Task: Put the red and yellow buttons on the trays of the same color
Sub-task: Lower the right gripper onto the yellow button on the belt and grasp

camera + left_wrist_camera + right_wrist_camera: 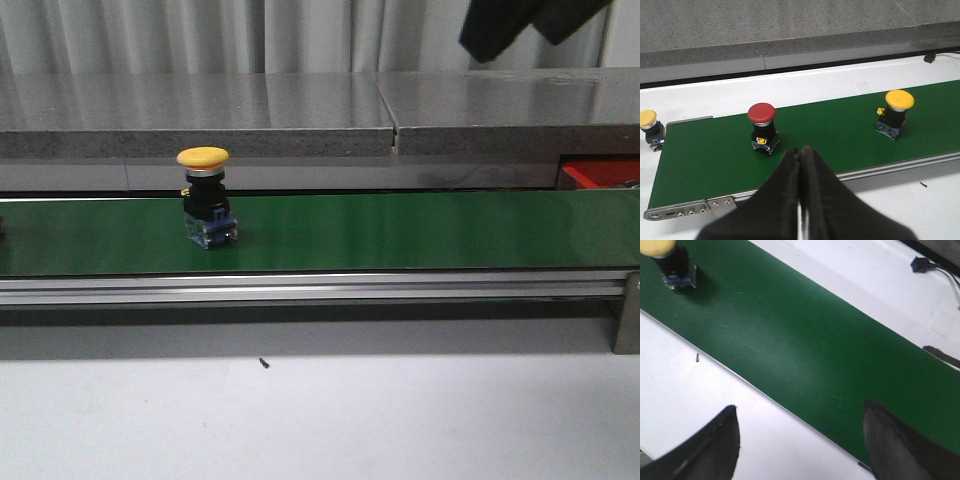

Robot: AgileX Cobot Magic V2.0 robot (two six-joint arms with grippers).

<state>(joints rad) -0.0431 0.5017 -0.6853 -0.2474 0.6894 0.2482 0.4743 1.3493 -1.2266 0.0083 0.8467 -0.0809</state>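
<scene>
A yellow button stands upright on the green belt; it also shows in the left wrist view and the right wrist view. A red button stands on the belt just beyond my left gripper, which is shut and empty. A second yellow button sits off the belt's end on the white table. My right gripper is open and empty above the belt's near edge, far from the yellow button. Part of the red tray shows behind the belt at the far right. No yellow tray is in view.
A grey ledge runs behind the belt. A black shape hangs at the top right of the front view. A dark plug with wires lies on the white table beyond the belt. A small dark speck lies on the table in front.
</scene>
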